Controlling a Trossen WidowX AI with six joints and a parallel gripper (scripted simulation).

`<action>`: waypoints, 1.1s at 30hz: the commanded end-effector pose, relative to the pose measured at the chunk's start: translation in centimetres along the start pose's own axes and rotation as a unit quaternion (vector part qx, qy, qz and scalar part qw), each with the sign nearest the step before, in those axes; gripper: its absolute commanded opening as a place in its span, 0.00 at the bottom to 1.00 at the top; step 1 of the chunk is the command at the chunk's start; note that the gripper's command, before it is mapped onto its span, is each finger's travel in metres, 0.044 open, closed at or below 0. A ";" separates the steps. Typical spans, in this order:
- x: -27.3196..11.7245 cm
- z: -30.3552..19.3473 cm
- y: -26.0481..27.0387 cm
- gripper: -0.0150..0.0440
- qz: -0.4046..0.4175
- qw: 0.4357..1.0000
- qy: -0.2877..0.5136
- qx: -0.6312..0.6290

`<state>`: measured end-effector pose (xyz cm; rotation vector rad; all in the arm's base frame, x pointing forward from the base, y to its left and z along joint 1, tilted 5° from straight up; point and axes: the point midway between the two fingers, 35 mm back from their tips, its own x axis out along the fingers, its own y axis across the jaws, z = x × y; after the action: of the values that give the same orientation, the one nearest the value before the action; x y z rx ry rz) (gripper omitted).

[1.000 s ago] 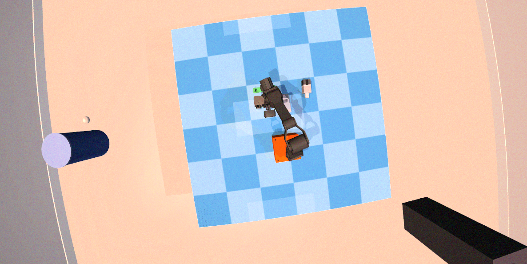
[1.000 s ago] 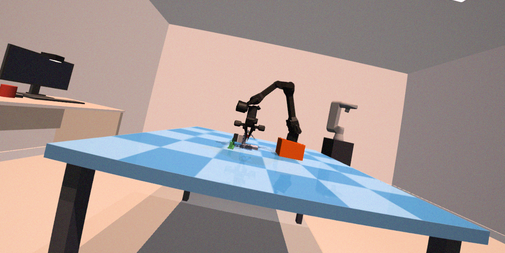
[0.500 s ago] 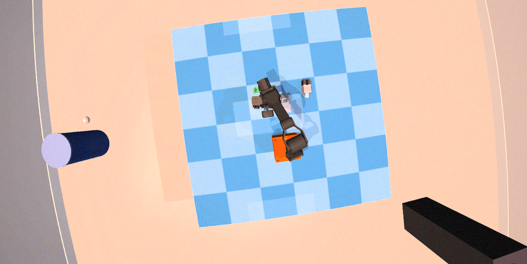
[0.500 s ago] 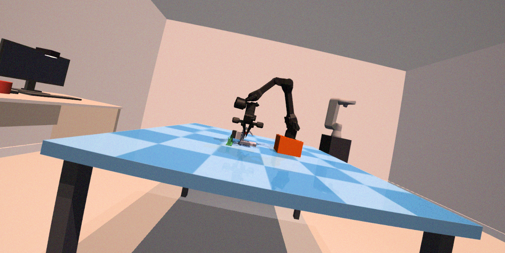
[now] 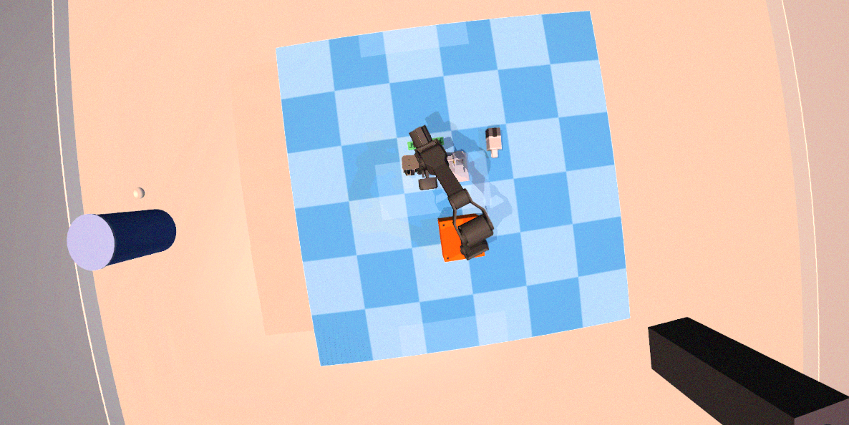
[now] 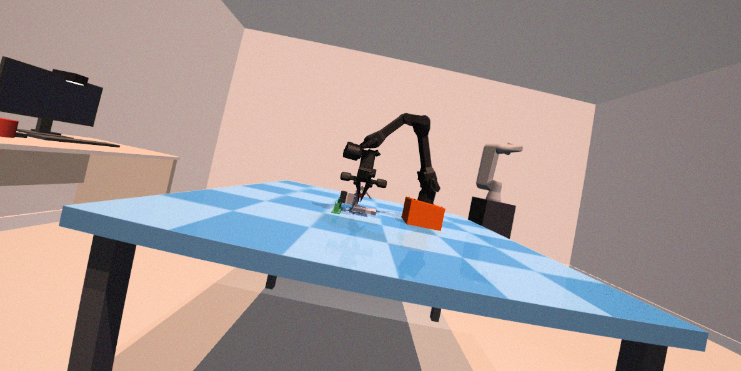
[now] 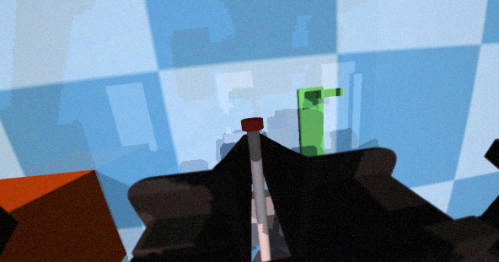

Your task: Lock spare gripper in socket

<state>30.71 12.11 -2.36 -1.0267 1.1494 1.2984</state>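
My gripper [image 6: 360, 198] [image 7: 251, 138] is shut on the lock pin [image 7: 258, 183], just below its dark red head; the grey shaft runs down between the fingers in the wrist view. The pin's far end is out of view, so whether it is inside the socket cannot be told. The pale mount [image 5: 459, 170] [image 6: 367, 210] lies partly under the arm in the top view. Its socket is not clearly visible. The spare gripper [image 5: 493, 140] [image 6: 347, 197] lies to the mount's right in the top view, with a pale body, dark end and narrow pale spigot.
A green bracket [image 5: 411, 145] [image 6: 337, 207] [image 7: 311, 128] stands near the mount and to the right of my fingertips in the wrist view. An orange box [image 5: 449, 240] [image 6: 423, 214] [image 7: 72, 216] stands by the arm's base. The checkered table [image 5: 344, 333] [image 6: 258, 233] carries everything.
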 end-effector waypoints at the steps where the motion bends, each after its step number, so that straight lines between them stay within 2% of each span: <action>1: 0.0 0.3 0.0 0.25 -0.001 1.000 0.000 0.000; 33: -0.2 2.9 -0.1 0.25 0.006 1.000 0.003 0.001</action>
<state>30.84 14.66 -1.80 -1.0240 1.1632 1.3055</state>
